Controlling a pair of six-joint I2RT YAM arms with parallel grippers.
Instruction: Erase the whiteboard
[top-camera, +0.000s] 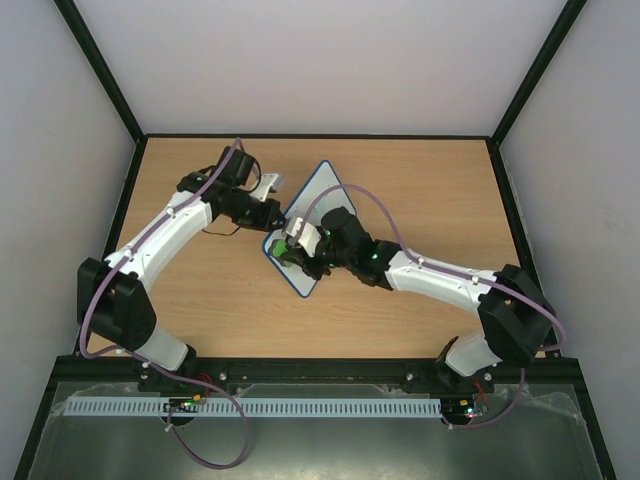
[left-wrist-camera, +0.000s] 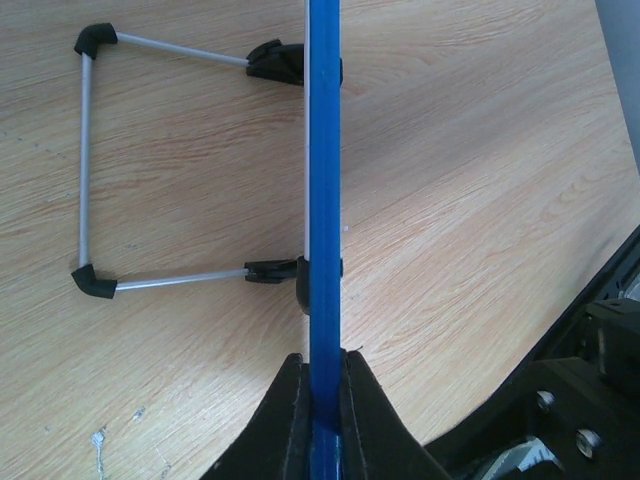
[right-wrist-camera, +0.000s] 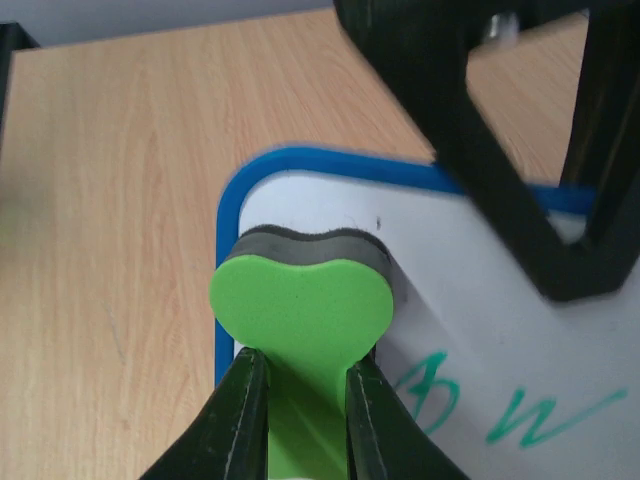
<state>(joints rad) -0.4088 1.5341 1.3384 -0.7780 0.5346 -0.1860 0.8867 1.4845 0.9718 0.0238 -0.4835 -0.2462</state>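
The left gripper (left-wrist-camera: 325, 368) pinches the edge of the blue-framed rectangular whiteboard (top-camera: 318, 190), apparently steadying it, while the right gripper (right-wrist-camera: 305, 372) clamps a green heart-shaped foam eraser (right-wrist-camera: 300, 300) beside green handwriting (right-wrist-camera: 540, 420).

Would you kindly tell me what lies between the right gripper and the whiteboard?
The green eraser: the right gripper pinches its stem, and its dark felt edge appears to rest on the whiteboard near the blue corner, as the right wrist view shows.
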